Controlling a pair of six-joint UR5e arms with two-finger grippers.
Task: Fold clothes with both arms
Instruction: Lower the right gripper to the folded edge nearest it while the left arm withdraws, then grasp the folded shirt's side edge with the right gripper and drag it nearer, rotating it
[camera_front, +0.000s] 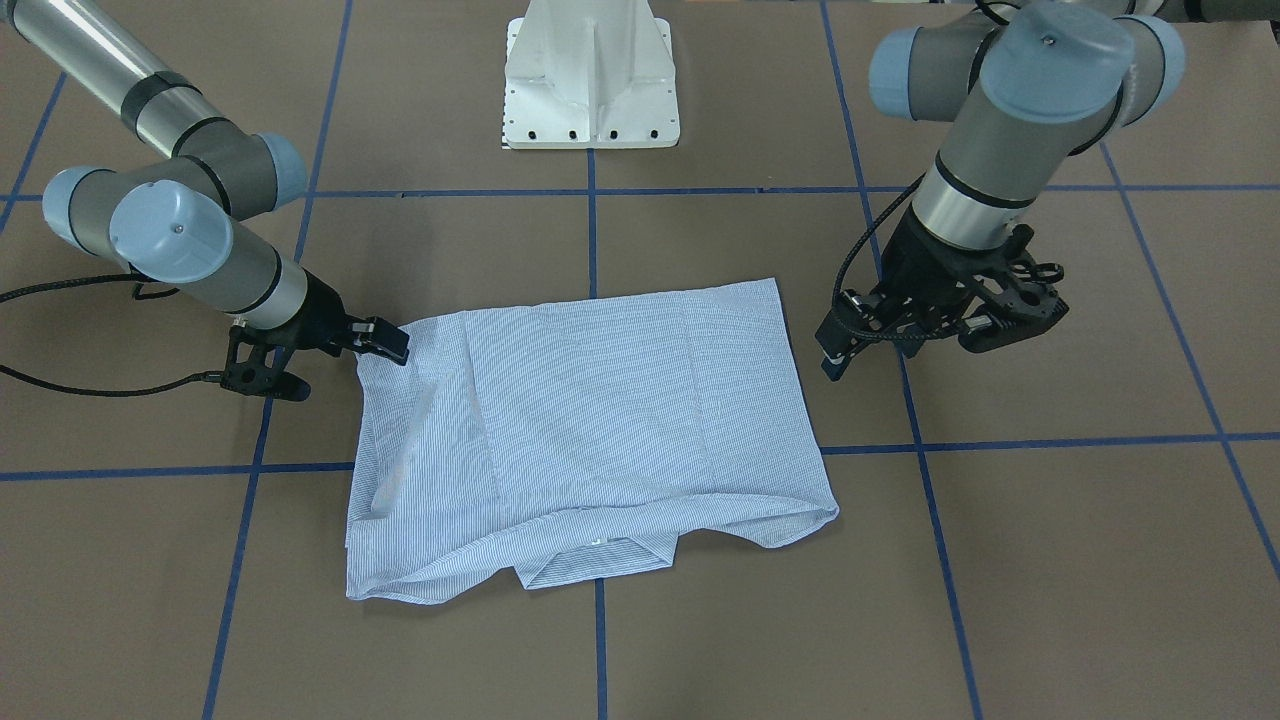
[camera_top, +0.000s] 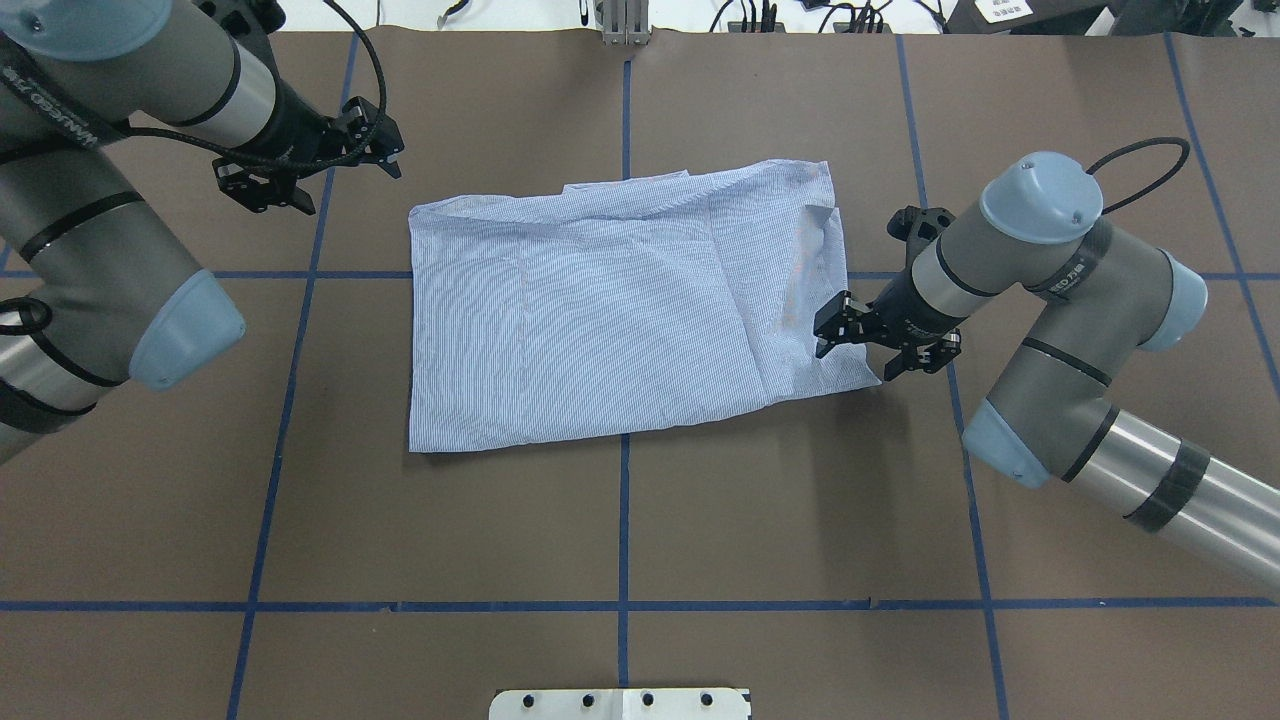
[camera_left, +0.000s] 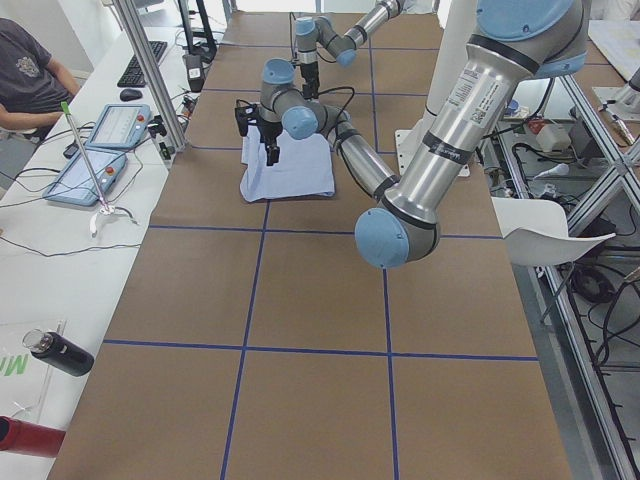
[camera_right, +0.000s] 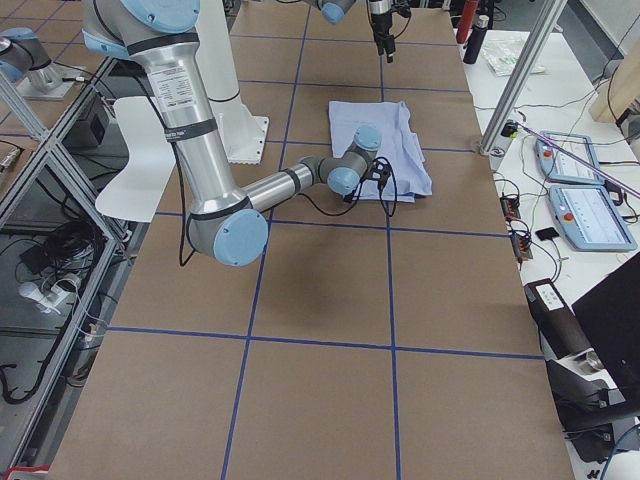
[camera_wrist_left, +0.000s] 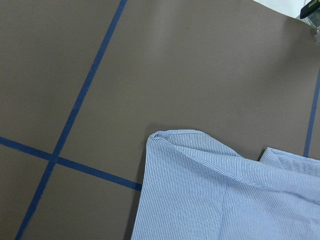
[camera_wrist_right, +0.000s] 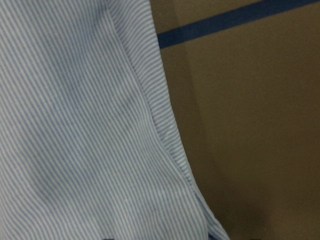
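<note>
The shirt (camera_top: 600, 310) is seen lying partly folded into a rough rectangle in the middle of the worktop (camera_top: 620, 520), with the collar edge turned towards the side away from the robot. The right gripper (camera_top: 860, 350) is held low at the shirt's near right corner. Its jaws appear to be apart, one finger over the cloth and the other over the bare worktop, so no hold on the fabric is judged to have been made. The left gripper (camera_top: 330, 175) is held above the bare worktop near the far left corner, apart from the cloth, and its jaws also look to be apart. Several faults could be expected from here. If the right jaws are closed too shallowly, only the top layer may be caught, or the hem missed, and the layers beneath would be dragged out of line. If the corner is lifted on one side while the left arm is unengaged, the fold could be skewed and the loose far edge bunched further.
</note>
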